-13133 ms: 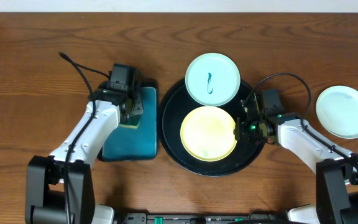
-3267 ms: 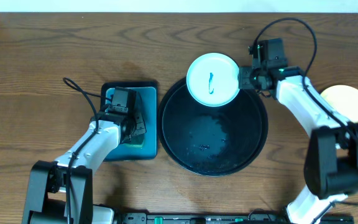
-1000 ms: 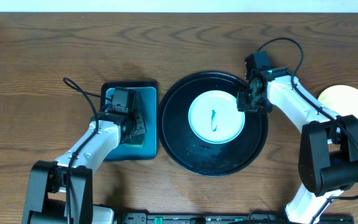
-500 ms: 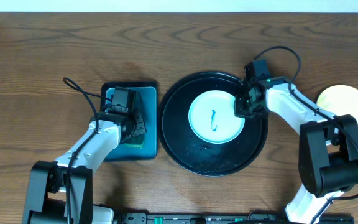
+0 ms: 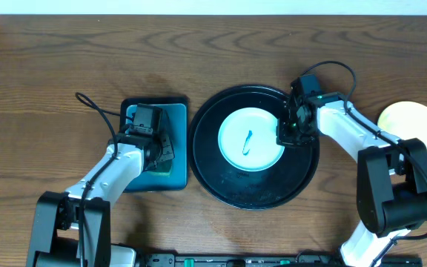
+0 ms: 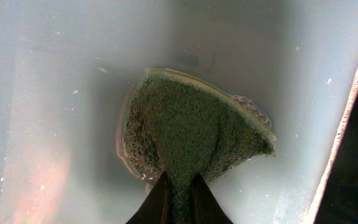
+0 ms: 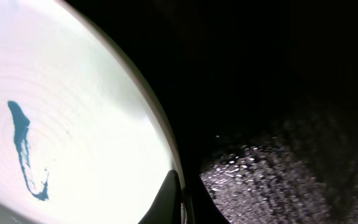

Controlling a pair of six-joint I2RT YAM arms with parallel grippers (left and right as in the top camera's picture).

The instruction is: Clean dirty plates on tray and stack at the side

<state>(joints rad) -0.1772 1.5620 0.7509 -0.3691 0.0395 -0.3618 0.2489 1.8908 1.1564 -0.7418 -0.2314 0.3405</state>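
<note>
A pale mint-white plate (image 5: 251, 139) with a blue scribble mark lies in the middle of the round black tray (image 5: 221, 185). My right gripper (image 5: 283, 136) is shut on the plate's right rim; the right wrist view shows the plate (image 7: 73, 124), its blue mark (image 7: 27, 149) and the wet tray floor (image 7: 278, 174). A pale yellow plate (image 5: 417, 130) lies on the table at the far right, on top of another plate. My left gripper (image 5: 154, 152) is shut on a green sponge (image 6: 191, 130) and holds it in the water of the teal tray (image 5: 136, 178).
The teal rectangular tray holds cloudy water (image 6: 55, 93) and stands just left of the black tray. Both arms reach in from the table's front edge. Brown wooden tabletop (image 5: 50, 74) surrounds everything.
My right gripper took the marked plate from the tray's far rim to its middle, then shifted it a little left and turned it. The left arm has moved down and toward the table's front edge.
</note>
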